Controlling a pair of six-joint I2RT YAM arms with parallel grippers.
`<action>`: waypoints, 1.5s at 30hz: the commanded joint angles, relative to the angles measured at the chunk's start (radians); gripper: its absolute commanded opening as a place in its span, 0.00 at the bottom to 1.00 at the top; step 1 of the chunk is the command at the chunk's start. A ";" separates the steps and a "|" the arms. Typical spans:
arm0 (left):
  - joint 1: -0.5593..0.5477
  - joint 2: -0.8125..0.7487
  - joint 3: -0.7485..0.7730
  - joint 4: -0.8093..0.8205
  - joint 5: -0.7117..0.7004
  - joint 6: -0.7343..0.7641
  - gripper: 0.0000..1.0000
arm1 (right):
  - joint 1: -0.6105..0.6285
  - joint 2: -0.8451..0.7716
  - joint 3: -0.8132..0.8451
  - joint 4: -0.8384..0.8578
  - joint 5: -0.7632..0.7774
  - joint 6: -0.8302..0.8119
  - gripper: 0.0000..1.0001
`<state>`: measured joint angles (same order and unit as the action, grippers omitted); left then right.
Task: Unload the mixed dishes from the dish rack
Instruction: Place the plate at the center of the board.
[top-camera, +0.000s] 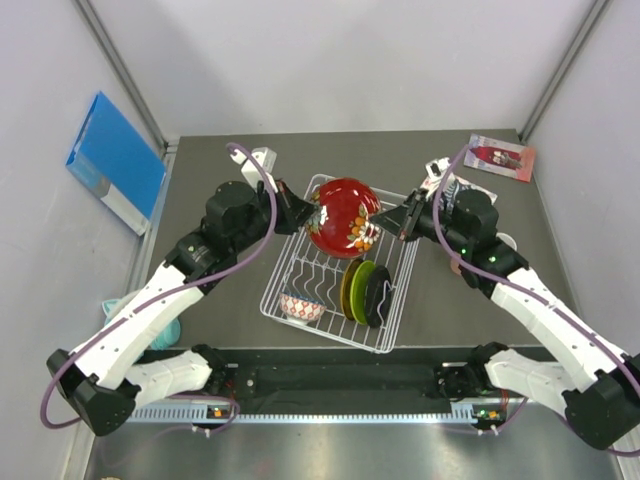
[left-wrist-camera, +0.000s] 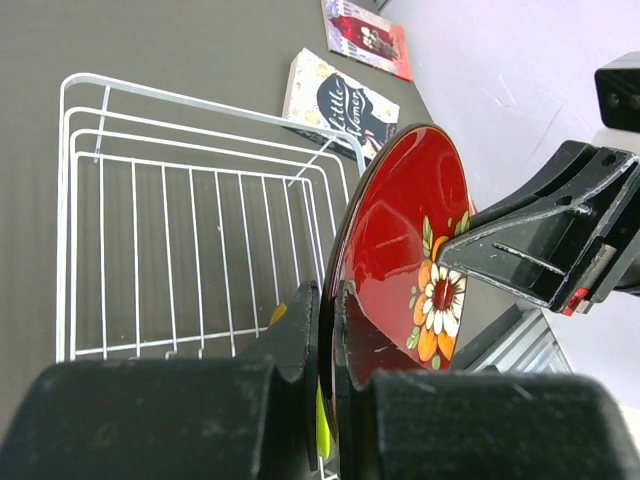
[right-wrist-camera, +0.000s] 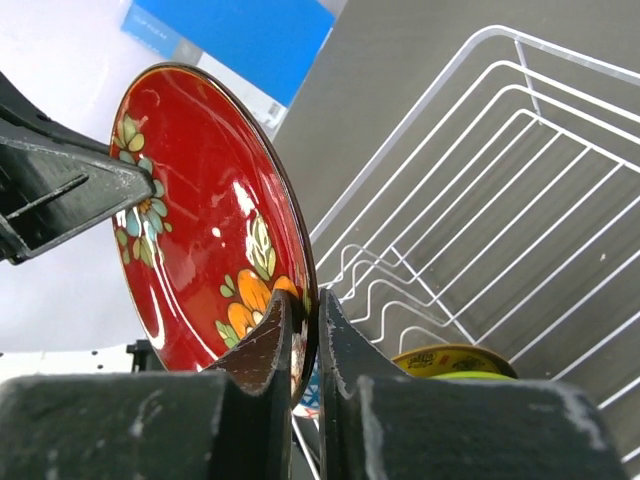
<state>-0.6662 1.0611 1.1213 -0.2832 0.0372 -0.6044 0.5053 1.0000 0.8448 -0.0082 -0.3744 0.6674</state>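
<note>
The left gripper (left-wrist-camera: 327, 325) was clamped on the rim of the red plate (top-camera: 343, 217) at its 9 o'clock edge in the top view, and the right gripper (right-wrist-camera: 300, 318) was clamped at 3 o'clock. The plate hung tilted over the far end of the dish rack (top-camera: 270, 290). It looked stiff, glossy and breakable, likely slippery, so a firm pinch on the rim seemed the best hold.

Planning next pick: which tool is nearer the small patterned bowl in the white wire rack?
Left. The left tool grips the red floral plate beyond the small patterned bowl; the right tool grips its opposite rim, diagonally away.
</note>
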 joint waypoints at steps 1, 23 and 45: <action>-0.015 -0.020 0.006 0.164 0.036 -0.058 0.00 | 0.010 -0.018 0.005 0.057 -0.049 -0.051 0.00; -0.001 0.007 -0.041 0.127 -0.013 -0.037 0.74 | 0.004 -0.012 0.074 0.070 -0.115 -0.022 0.00; 0.033 -0.193 -0.198 0.274 -0.203 -0.115 0.81 | -0.096 0.160 0.306 0.013 -0.310 0.261 0.00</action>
<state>-0.6334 0.8726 0.9447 -0.1383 -0.2466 -0.6926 0.4179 1.1416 1.0878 -0.0650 -0.5983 0.8398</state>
